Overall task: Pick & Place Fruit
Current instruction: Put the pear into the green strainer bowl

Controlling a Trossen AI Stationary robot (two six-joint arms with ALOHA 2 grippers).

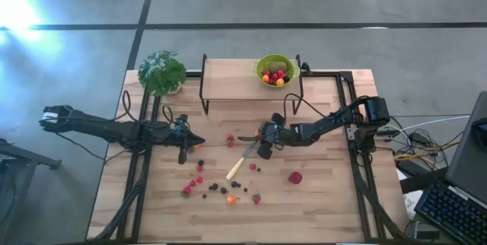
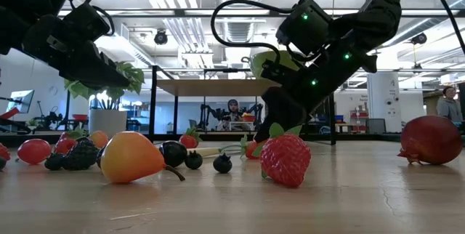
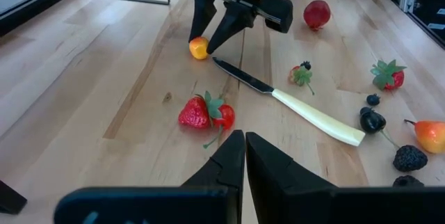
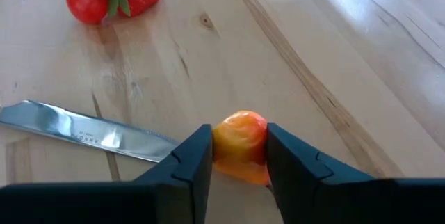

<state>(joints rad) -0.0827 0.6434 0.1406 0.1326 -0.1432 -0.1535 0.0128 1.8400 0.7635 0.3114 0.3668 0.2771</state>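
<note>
Most of the fruit is still to be moved. Taking the knife (image 1: 245, 160) as landmark and starting from the front edge of the table: a scatter of red, dark and orange pieces (image 1: 221, 189) lies on the bare wood just in front of the handle end, with one strawberry (image 1: 256, 198) nearest the front edge and a larger red fruit (image 1: 295, 177) off to the right-arm side of the knife. None of these has been touched, as far as can be seen.

At the blade tip, the right gripper (image 4: 240, 156) is set down on the table with its fingers against both sides of an orange-yellow fruit (image 4: 241, 144); the piece looks pinched, though it appears still to rest on the wood, so the lift is judged not yet made. A strawberry and a small red ball (image 3: 206, 113) lie together just beyond the blade on the left-arm side.

The left gripper (image 3: 245, 156) is held well to that same side of the knife, its fingers closed together on nothing; that arm is judged to be waiting.

Farthest from the knife, on the raised shelf (image 1: 228, 85) at the back of the table, a green bowl (image 1: 260, 66) already holds several red and yellow pieces. A potted plant (image 1: 161, 71) stands at the back left corner. A small share is thus judged done, the larger share left.
</note>
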